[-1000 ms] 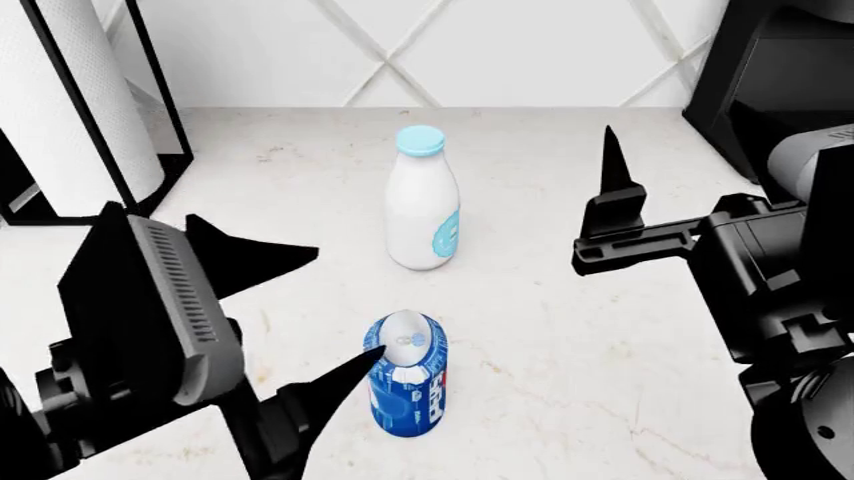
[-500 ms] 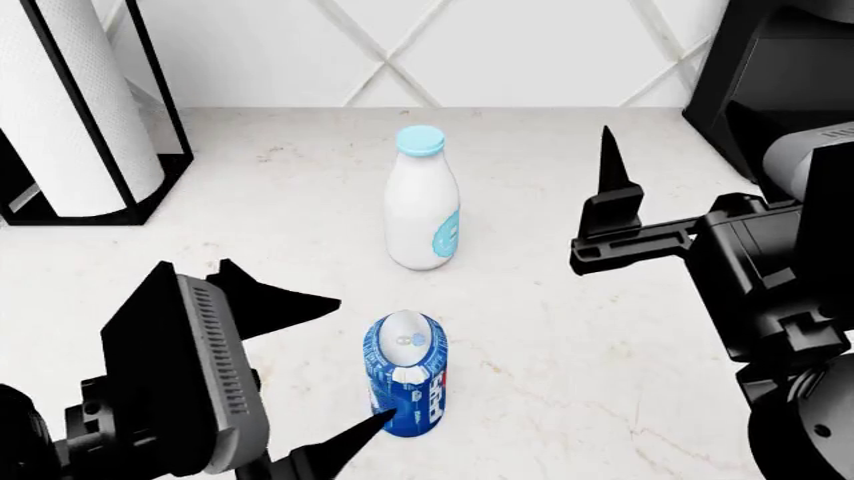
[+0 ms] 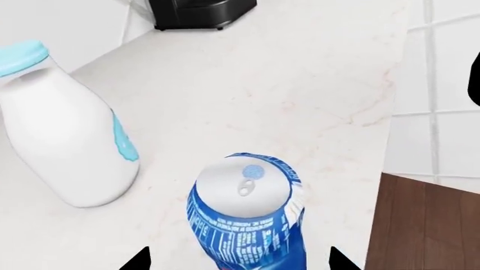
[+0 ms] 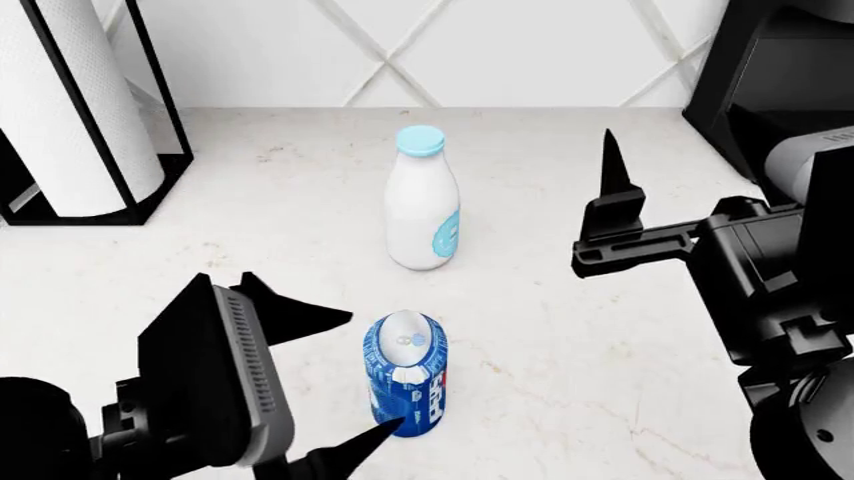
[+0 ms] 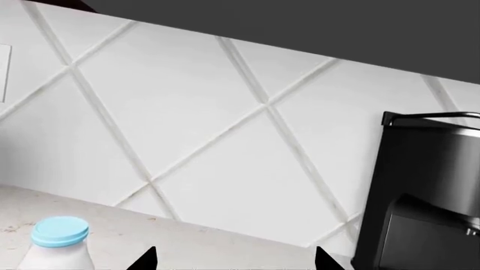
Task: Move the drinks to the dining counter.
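The blue Pepsi can (image 4: 406, 378) stands upright near the front of a marbled white counter (image 4: 574, 350). The white milk bottle (image 4: 423, 205) with a light-blue cap stands upright behind it. My left gripper (image 4: 330, 375) is open just left of the can, its fingertips level with the can's near and far sides. In the left wrist view the can (image 3: 246, 216) sits between the open fingertips (image 3: 139, 261), not gripped, with the bottle (image 3: 67, 140) beside it. My right gripper (image 4: 625, 222) is open and empty, raised to the right of the bottle (image 5: 56, 242). The dining counter is out of view.
A paper towel roll in a black holder (image 4: 74, 110) stands at the back left. A black appliance (image 4: 774, 70) stands at the back right, also in the right wrist view (image 5: 428, 197). A diamond-tiled wall (image 4: 467, 50) backs the counter. The counter edge and wooden floor (image 3: 424, 225) lie near the can.
My left gripper has moved down and nearer, settling lower beside the can with its fingers still open. The can, the bottle and the right arm have not moved.
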You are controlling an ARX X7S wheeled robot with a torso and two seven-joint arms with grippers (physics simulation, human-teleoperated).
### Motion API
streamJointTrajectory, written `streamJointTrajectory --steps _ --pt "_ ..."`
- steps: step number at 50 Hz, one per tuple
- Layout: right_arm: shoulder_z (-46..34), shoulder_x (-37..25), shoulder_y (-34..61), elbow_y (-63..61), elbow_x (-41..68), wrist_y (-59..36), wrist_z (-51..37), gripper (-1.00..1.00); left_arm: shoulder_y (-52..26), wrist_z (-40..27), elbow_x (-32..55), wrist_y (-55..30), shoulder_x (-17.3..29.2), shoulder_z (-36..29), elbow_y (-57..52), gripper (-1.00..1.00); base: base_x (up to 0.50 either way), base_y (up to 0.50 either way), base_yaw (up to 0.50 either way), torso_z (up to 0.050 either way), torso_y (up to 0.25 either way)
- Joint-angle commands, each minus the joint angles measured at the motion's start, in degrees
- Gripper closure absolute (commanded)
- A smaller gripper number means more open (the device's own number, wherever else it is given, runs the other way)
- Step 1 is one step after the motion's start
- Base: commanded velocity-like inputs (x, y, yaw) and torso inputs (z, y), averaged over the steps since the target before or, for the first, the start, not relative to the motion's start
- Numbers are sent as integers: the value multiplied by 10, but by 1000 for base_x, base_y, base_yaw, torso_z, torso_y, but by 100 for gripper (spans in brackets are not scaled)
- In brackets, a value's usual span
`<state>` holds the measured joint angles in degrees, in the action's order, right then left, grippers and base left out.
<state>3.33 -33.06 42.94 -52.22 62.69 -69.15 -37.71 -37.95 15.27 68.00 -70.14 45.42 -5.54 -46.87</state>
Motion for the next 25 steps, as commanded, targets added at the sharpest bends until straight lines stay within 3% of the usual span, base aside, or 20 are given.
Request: streamJointTrajectory --steps 1,25 --pt "-4 -4 -4 3 -2 7 -1 -100 5 26 -52 25 -11 -36 17 -100 0 0 0 0 0" --pt "-10 -13 -11 7 -4 19 -5 -100 15 60 -129 64 -20 -105 62 -100 0 0 0 0 0"
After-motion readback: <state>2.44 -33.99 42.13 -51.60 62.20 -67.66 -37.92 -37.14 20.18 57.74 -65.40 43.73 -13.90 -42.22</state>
